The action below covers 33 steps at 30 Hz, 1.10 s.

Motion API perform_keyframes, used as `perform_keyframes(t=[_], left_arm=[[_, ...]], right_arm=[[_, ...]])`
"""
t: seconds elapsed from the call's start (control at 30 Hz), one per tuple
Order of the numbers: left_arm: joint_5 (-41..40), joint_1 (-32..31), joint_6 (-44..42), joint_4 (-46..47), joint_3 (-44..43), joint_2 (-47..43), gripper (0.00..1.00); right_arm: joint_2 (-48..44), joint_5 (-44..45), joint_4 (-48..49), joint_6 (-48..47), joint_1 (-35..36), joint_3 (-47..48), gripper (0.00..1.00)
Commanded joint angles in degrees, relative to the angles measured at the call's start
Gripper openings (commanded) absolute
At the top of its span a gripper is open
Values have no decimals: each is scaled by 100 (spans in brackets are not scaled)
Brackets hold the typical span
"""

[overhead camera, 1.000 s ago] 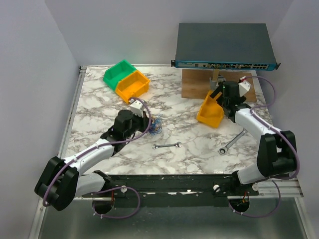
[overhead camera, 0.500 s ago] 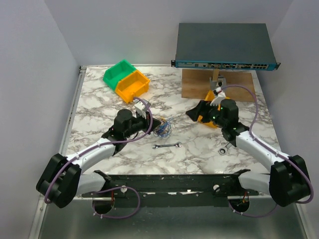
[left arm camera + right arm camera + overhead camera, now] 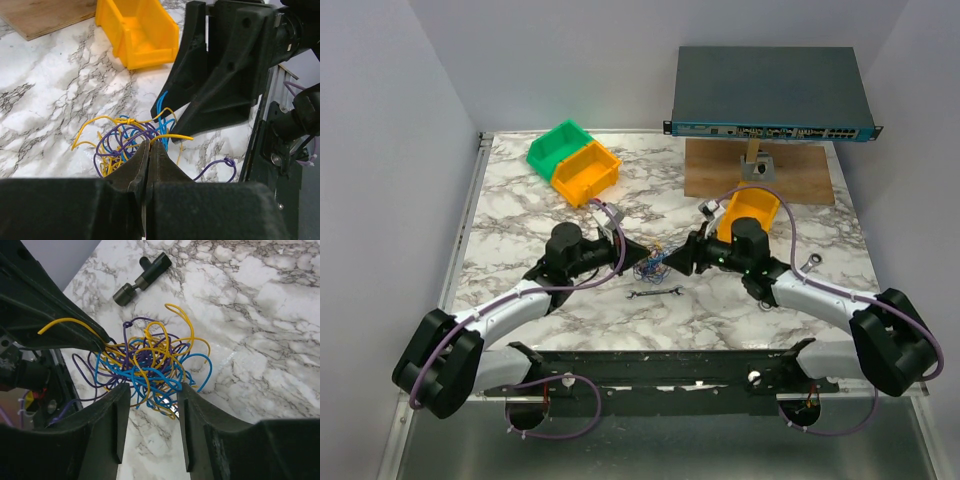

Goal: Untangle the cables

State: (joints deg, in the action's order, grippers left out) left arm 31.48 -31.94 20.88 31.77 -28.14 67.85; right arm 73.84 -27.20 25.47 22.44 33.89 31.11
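Observation:
The cables (image 3: pixel 653 264) are a loose ball of thin blue, yellow and purple wires held up above the marble between the two arms. In the left wrist view, my left gripper (image 3: pixel 149 145) is shut on a yellow strand at the near edge of the cables (image 3: pixel 125 142). My right gripper (image 3: pixel 152 390) faces it from the other side. Its jaws stand apart, and the blue and yellow loops of the cables (image 3: pixel 150 360) reach in between the fingertips. From above, the left gripper (image 3: pixel 642 251) and the right gripper (image 3: pixel 669 262) nearly meet over the ball.
A small silver wrench (image 3: pixel 655 293) lies just in front of the tangle. A second wrench (image 3: pixel 810 262) shows behind the right arm. A yellow bin (image 3: pixel 752 212), a green bin (image 3: pixel 558 146) and an orange bin (image 3: pixel 587 170) stand farther back. A network switch (image 3: pixel 770 92) sits on a wooden board (image 3: pixel 720 172).
The right arm has swung left from the yellow bin to the tangle, and its jaws have narrowed around the wires. The left gripper has carried the wires slightly to the right.

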Motion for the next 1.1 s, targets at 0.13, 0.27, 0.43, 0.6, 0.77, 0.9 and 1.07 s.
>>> perform_keyframes(t=[0.13,0.27,0.43,0.6,0.77,0.9,1.07], left_arm=[[-840,66,24,-178,85,-334,0],[-2105,294,258,-460,375,-786,0],[-3945,407,561,-1372,411,-1105,0],[-3758,590,673,-1404,388,-1019,0],[-3000,593,483,-1655,-111,-351,0],[-2787,591,527,-2205,-640,301,0],[-4477,856,1281,-3166,-840,404,0]], right_arm=[[-389,1923,49,461,13,-191,1],[-970,4406,-541,926,12,-371,1],[-1475,6420,-1294,1514,7,-437,1],[-1667,5937,-1064,1270,12,-547,1],[-1522,5421,-1010,1011,12,-427,1],[-1484,6248,-1620,1306,12,-215,1],[-1703,9306,-4452,3718,7,418,1]])
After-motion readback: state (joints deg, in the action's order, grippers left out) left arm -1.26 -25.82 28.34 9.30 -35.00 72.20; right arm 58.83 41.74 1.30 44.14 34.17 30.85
